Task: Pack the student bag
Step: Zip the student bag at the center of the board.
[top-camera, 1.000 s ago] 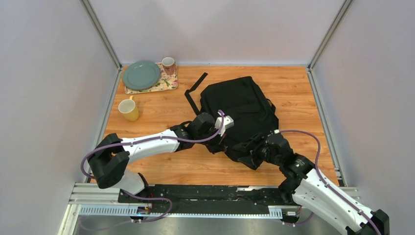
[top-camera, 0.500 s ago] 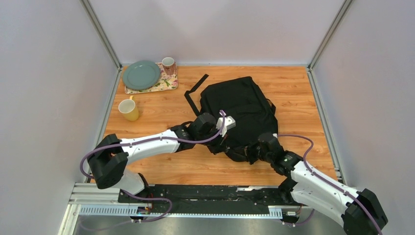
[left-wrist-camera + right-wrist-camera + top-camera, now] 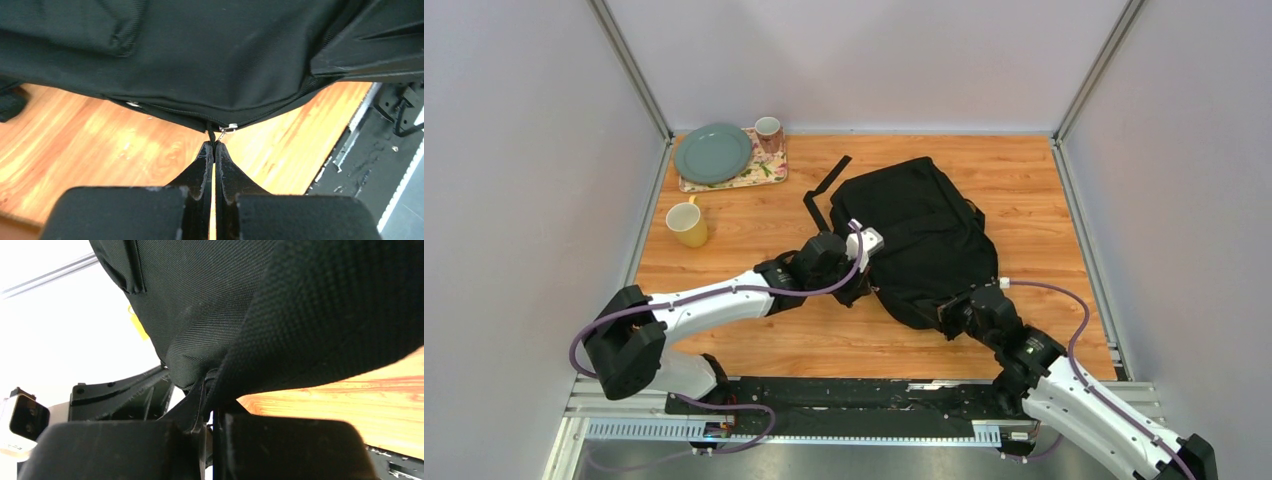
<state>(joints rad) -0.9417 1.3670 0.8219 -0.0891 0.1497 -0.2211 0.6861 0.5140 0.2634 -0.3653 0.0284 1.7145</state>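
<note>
Bag (image 3: 929, 230): lies centre-right on surface (image 3: 1024, 180), near edge raised.
Left tool (image 3: 214, 146): pressed together, pinching zip pull (image 3: 210, 132) at bag's edge.
Right tool (image 3: 210, 412): clamped on bag's near hem.

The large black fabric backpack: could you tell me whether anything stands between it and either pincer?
Nothing visible does: the left pincer is shut on the thin black zip pull of the large black fabric backpack, the right pincer on its fabric edge.

Open tabletop (image 3: 1034, 200) right of the student bag (image 3: 919, 235); yellow mug (image 3: 687, 224) and plate (image 3: 713, 153) block far-left.
</note>
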